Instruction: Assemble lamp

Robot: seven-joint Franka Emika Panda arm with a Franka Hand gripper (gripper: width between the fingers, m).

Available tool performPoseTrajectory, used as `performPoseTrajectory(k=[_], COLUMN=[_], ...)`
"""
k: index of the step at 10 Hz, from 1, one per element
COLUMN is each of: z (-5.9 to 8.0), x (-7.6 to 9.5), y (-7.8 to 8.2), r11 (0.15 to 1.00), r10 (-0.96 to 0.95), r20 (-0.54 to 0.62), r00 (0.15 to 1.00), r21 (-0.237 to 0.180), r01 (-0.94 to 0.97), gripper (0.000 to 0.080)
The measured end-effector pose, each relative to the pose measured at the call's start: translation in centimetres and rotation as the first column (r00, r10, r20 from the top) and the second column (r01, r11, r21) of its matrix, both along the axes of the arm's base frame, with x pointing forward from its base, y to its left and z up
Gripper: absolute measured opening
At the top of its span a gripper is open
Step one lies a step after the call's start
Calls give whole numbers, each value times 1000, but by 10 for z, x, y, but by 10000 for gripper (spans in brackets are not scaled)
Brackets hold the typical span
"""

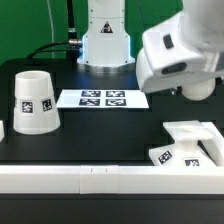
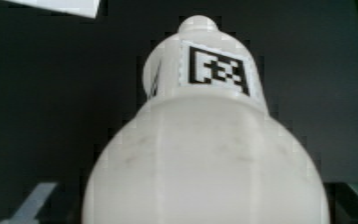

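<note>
We hold the bulb by its head, gripper closed on it — tilted, its stem could miss the base, lower right in the exterior view.

marker board between shade and base, on table

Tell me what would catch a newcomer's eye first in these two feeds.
In the wrist view the bulb fills the middle of the picture, round head nearest the camera, tag on its narrow end. In the exterior view the white arm looms high on that view's right, over the base, and the shade stands wide end down at that view's left, beside the marker board.
</note>
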State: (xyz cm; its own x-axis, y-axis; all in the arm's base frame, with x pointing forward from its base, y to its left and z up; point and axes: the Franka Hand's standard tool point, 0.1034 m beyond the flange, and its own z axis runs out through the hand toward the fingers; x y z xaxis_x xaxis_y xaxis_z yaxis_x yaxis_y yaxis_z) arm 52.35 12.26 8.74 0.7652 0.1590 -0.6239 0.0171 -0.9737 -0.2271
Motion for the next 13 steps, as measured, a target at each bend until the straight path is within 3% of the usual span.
performPoseTrajectory(k=[1, 2, 5, 7, 11, 13], z=[-6, 1, 38, 33, 31, 48], x=[6, 7, 33, 34, 47, 58], y=[-10, -22, -37, -41, -54, -56], r11=[1000, 999, 1000, 1000, 997, 998], r10=[16, 18, -4, -23, -43, -1], r20=[95, 140, 341, 451, 703, 773], r00=[995, 990, 940, 892, 710, 634], r21=[21, 28, 23, 8, -18, -37], r01=[-18, -22, -4, 22, 79, 47], gripper=[577, 577, 577, 577, 577, 577])
